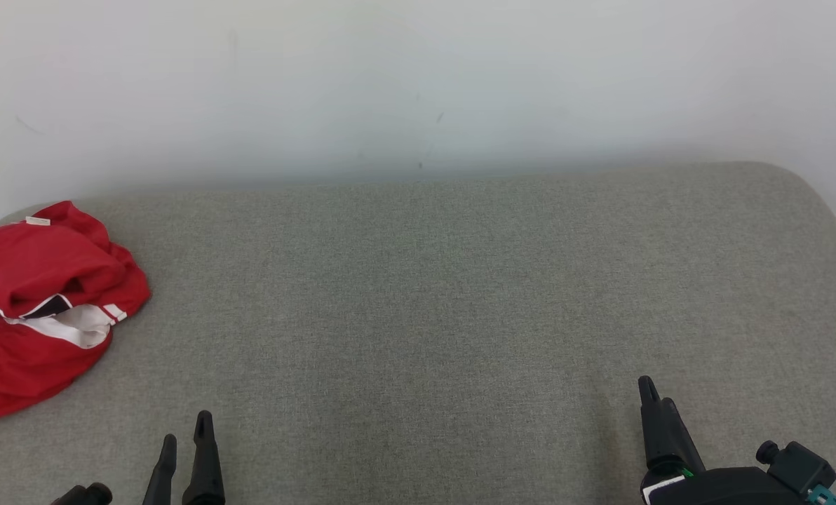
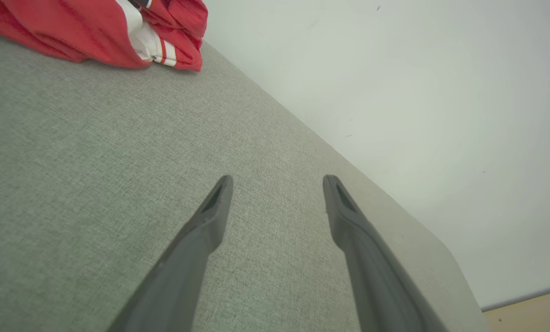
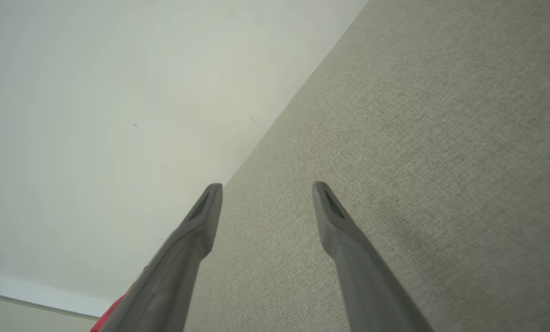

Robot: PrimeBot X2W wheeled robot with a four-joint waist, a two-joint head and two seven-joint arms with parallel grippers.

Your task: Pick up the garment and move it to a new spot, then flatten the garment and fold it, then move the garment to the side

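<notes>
- Head view: grey woven surface (image 1: 418,315) with rounded far corners, set against a plain pale wall (image 1: 418,84). Red garment (image 1: 39,308) with white and dark trim lies crumpled at the surface's left edge, toward the far corner. Left gripper (image 1: 186,428) is low left and right gripper (image 1: 656,393) low right, both well apart from the garment.
- Left wrist view: left gripper (image 2: 278,179) jaws released, nothing between them. Garment (image 2: 95,32) at upper left. Tan floor (image 2: 533,309) shows past the surface's corner.
- Right wrist view: right gripper (image 3: 266,185) jaws released and empty over bare surface. Pale band (image 3: 26,290) along the wall's edge. Red sliver at the bottom edge, too small to identify.
</notes>
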